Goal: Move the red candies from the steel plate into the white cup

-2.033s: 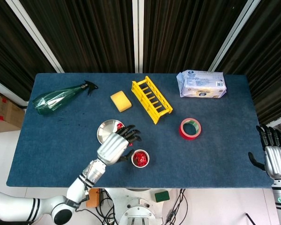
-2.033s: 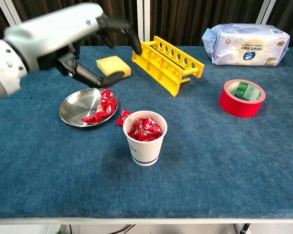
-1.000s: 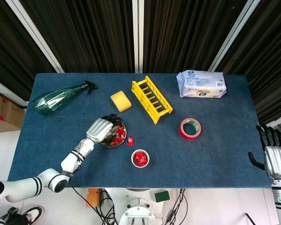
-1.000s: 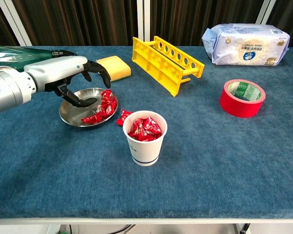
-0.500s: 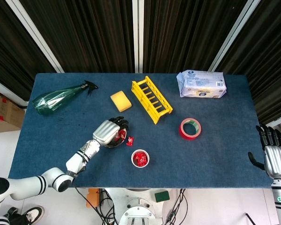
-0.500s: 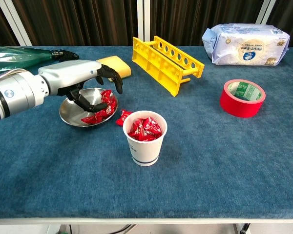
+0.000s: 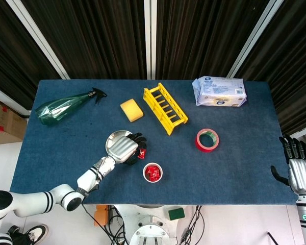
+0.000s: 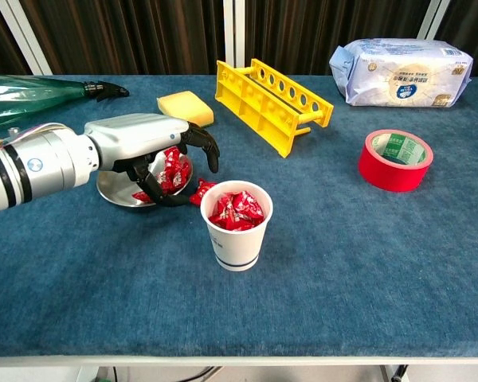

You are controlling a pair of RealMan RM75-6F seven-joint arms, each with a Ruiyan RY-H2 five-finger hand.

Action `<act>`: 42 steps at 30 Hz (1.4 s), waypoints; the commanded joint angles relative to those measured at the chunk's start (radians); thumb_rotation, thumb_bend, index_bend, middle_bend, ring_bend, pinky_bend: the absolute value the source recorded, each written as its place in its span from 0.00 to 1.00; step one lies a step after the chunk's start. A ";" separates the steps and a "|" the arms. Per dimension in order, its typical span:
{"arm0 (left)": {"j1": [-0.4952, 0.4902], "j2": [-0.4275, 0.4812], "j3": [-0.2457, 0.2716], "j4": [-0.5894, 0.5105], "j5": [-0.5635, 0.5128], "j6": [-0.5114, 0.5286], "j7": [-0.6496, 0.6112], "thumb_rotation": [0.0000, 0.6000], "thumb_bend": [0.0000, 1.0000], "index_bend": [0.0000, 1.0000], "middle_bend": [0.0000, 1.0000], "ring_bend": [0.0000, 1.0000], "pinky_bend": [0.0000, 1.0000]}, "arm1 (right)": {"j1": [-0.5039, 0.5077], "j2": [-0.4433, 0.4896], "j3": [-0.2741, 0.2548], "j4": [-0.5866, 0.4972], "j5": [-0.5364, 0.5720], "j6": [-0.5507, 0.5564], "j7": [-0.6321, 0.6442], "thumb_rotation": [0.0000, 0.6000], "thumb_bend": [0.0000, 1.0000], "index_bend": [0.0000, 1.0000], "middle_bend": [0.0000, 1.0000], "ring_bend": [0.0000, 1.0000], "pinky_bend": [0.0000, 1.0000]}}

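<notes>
Step in hand: pick-up of the stray red wrapped candy beside the round steel plate (image 8: 115,189). Left hand (image 8: 155,150) over the plate's 3 o'clock side, fingers open around the stray candy, thumb under it at 6 o'clock. Grasp not confirmed: contact likely, firm hold impossible to tell.

White paper cup (image 8: 237,226) at 4 o'clock from the plate, near but apart, already heaped with red candies. One stray red candy (image 8: 200,191) on the blue cloth table (image 8: 358,263), between plate and cup.

Next move, as judged: close on the stray candy, lift clear, carry toward 4 o'clock, release above the cup rim. Little room left in the cup; spill likely.

Right hand (image 7: 301,172) at the table's 3 o'clock edge, holding nothing, fingers extended, partly cut off.

Hidden: most of the plate in the head view; candy count beneath the palm.
</notes>
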 commanded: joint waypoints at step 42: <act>-0.030 -0.035 0.007 0.052 -0.066 -0.041 0.022 1.00 0.26 0.36 0.16 0.07 0.23 | -0.021 0.010 0.000 0.000 -0.033 0.047 0.038 1.00 0.30 0.00 0.00 0.00 0.00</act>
